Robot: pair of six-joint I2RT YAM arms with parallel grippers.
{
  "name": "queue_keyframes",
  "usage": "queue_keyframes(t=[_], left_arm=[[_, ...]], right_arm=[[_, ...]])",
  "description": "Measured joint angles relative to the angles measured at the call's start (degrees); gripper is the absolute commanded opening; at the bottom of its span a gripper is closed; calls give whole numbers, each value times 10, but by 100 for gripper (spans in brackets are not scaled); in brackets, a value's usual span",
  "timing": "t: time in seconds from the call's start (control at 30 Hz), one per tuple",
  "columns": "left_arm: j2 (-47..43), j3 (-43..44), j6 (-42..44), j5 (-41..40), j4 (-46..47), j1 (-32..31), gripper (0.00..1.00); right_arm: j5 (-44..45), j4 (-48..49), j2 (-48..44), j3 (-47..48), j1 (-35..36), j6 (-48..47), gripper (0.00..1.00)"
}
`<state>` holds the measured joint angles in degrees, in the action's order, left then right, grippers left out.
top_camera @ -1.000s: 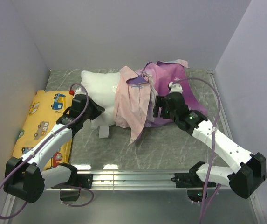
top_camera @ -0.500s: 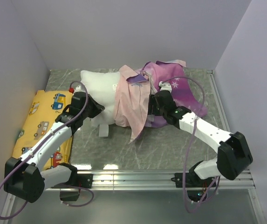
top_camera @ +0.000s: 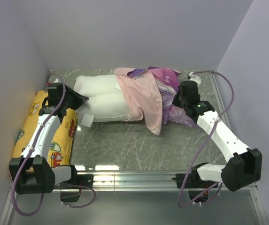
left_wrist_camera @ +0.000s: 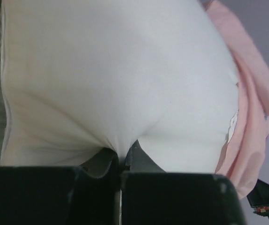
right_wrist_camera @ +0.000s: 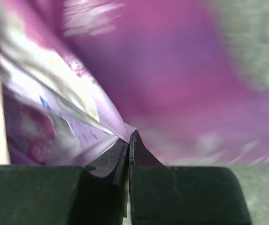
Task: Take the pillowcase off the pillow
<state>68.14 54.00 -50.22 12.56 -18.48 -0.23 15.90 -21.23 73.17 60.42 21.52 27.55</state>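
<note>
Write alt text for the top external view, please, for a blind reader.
A white pillow lies half out of its pink-purple pillowcase, the left gripper pinching its bare end, the right gripper the pillowcase. A yellow vehicle-print pillow lies left.

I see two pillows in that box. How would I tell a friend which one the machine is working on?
On the grey table, look along the far side: the plump white pillow lies there, its right end inside a pink and purple pillowcase. The other pillow, at the left edge, is yellow with cartoon cars.
</note>
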Motion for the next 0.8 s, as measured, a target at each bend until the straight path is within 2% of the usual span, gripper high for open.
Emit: queue_keyframes(t=[0.07, 0.17, 0.43, 0.47, 0.5, 0.57, 0.6, 0.7, 0.8], left_arm=[[11, 16, 0, 23, -5, 33, 1], [29, 41, 0, 43, -21, 56, 0], [147, 127, 38, 102, -14, 59, 2], [156, 135, 45, 104, -14, 57, 7], [167, 145, 57, 103, -14, 51, 24], [174, 160, 77, 93, -15, 37, 44], [174, 168, 85, 82, -14, 30, 63], [172, 198, 103, 60, -10, 15, 78], [161, 221, 117, 23, -14, -7, 82]], right_arm=[[-15, -22, -22, 0, -38, 12, 0], [-28, -37, -53, -5, -59, 23, 0], [-58, -32, -117, -63, -55, 31, 0], [-58, -24, -123, -78, -50, 32, 0], [-55, -17, -131, -96, -41, 35, 0], [-44, -3, -139, -131, -14, 43, 0], [-38, 3, -140, -147, 3, 49, 0], [-16, 26, -128, -182, 64, 66, 0], [-6, 57, -107, -209, 111, 82, 0]])
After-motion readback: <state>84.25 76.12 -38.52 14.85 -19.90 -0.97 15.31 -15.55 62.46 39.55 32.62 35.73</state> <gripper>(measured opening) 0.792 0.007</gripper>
